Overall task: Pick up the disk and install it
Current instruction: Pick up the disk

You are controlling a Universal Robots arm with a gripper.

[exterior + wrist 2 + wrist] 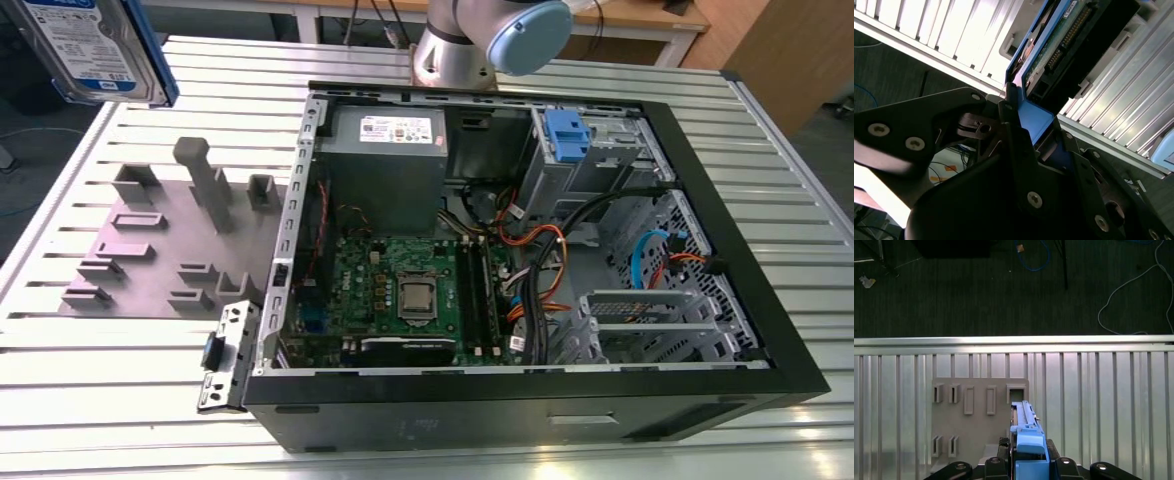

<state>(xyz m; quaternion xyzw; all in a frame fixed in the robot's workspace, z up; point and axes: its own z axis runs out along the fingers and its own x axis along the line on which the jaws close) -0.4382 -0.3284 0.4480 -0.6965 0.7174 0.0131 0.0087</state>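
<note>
disk is gripped by gripper, jaws closed on its blue bracket | held above grey fixture plate on worktop | computer case lies open

Bright, even light glares off the slatted metal table; in the second wrist view the gripper looks dark, perhaps backlit.

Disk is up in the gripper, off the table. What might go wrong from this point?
1. The gripper clamps the disk by its blue bracket, the drive body sticking out beyond the grip; it may tilt or slip in transit.
2. Orange and black cables cross the open computer case beside the drive cage; the disk might snag on them.
3. The grey holder plate, with upright posts, sits beside the case; a low path could clip them.
</note>
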